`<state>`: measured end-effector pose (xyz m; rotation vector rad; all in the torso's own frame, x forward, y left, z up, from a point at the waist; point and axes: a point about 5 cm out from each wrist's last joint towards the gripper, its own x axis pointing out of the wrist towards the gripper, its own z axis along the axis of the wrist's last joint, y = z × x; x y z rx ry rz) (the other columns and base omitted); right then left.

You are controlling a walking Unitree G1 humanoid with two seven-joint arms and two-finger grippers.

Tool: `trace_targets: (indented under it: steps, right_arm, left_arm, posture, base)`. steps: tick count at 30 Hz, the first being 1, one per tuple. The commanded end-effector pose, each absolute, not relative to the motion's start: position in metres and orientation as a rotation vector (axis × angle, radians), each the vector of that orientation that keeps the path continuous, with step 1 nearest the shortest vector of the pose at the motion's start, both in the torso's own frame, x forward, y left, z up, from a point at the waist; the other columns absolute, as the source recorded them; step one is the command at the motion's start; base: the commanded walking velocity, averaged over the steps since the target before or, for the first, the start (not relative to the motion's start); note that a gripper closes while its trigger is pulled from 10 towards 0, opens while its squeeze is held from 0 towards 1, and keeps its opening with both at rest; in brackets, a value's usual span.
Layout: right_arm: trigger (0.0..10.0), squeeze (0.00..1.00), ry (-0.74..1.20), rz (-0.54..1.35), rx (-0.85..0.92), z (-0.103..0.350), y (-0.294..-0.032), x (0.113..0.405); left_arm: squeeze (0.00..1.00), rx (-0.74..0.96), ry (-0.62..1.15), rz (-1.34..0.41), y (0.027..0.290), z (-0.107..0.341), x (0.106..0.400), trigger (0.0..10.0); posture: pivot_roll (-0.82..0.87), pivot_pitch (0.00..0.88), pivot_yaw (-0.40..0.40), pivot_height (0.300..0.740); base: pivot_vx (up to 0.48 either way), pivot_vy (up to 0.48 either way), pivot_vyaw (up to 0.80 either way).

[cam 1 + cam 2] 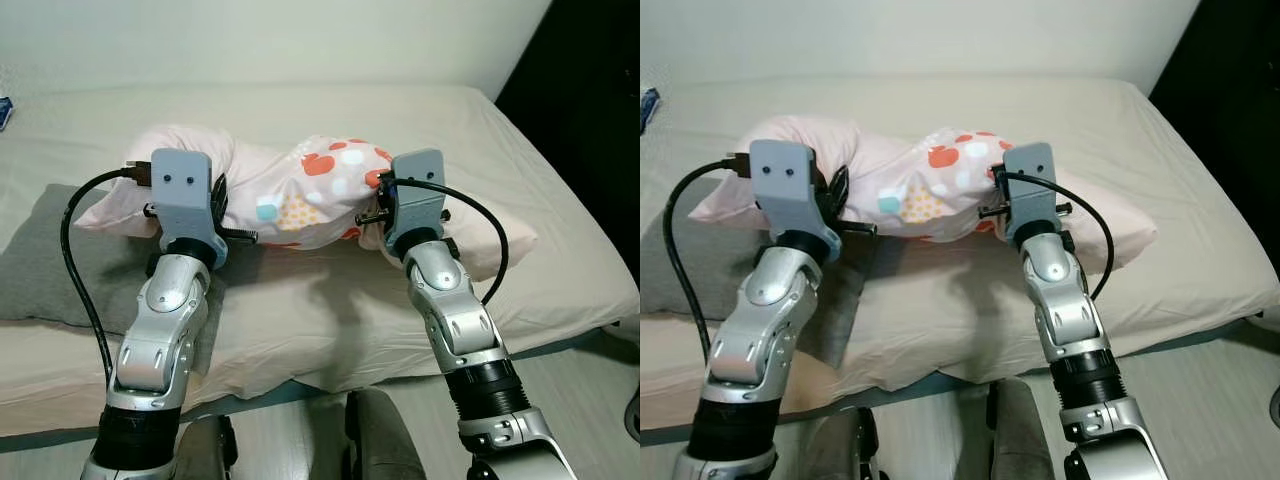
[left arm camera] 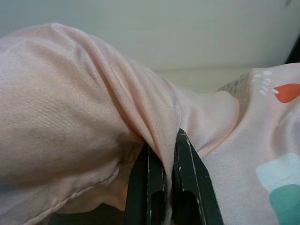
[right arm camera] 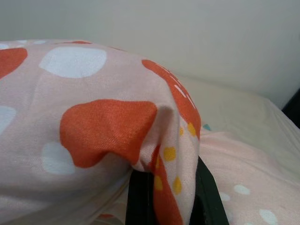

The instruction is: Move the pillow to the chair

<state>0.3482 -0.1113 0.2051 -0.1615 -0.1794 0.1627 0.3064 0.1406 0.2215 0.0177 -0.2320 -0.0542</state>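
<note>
Pillow [image 1: 300,195] in pale pink cloth, printed with red, white, teal and yellow shapes, hangs bunched between our two arms above the bed [image 1: 330,330]. Its middle is gathered up into a hump, while its ends trail down: one pink corner reaches out past our left arm, and the other end lies on the sheet beyond our right arm.

Our left tool [image 2: 169,154] is clenched on a fold of the plain pink cloth; in the left wrist view we see its two black fingers [image 2: 190,187] pressed together with a ridge of fabric pinched between them. From the head camera the grey wrist housing of this arm sits against the near side of the pillow, with a black cable [image 1: 80,270] looping down from it.

Our right tool [image 3: 168,187] is likewise clamped on the pillow. In the right wrist view a pleat of the spotted cloth, red and yellow on pink, runs down between the black fingers [image 3: 208,201], and the fabric billows over them. From above, this wrist housing meets the pillow at the patterned part, near the red shapes.

Under the pillow the bed carries a beige sheet, and a grey blanket [image 1: 45,265] lies on it on our left side, partly beneath our left arm. A pale wall [image 1: 300,40] rises behind the bed. At the far left edge a small blue thing [image 1: 5,112] shows, too cut off to tell what it is.
</note>
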Motion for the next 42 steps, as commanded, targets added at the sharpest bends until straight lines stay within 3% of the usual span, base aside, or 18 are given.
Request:
trace_targets:
  steps: [1, 21, 42]
  right_arm:
    - [10.0, 0.0, -0.214, 0.211, -0.161, 0.2118, -0.1014, 0.3448]
    - [10.0, 0.0, -0.216, 0.241, -0.137, 0.2139, -0.0996, 0.344]
    - [10.0, 0.0, -0.22, 0.271, -0.151, 0.2149, -0.0964, 0.3432]
  left_arm:
    - [0.0, 0.024, -0.234, -0.079, 0.1363, 0.2203, 0.3046, 10.0]
    - [0.0, 0.028, -0.224, -0.079, 0.1371, 0.2179, 0.3046, 10.0]
    - [0.0, 0.019, -0.217, -0.072, 0.1373, 0.2162, 0.3046, 10.0]
  posture:
    - [-0.02, 0.135, -0.073, 0.629]
    - [-0.02, 0.145, -0.073, 0.629]
    - [-0.03, 0.15, -0.081, 0.683]
  base:
    - [0.0, 0.0, 0.0]
    - [0.0, 0.0, 0.0]
    - [0.0, 0.0, 0.0]
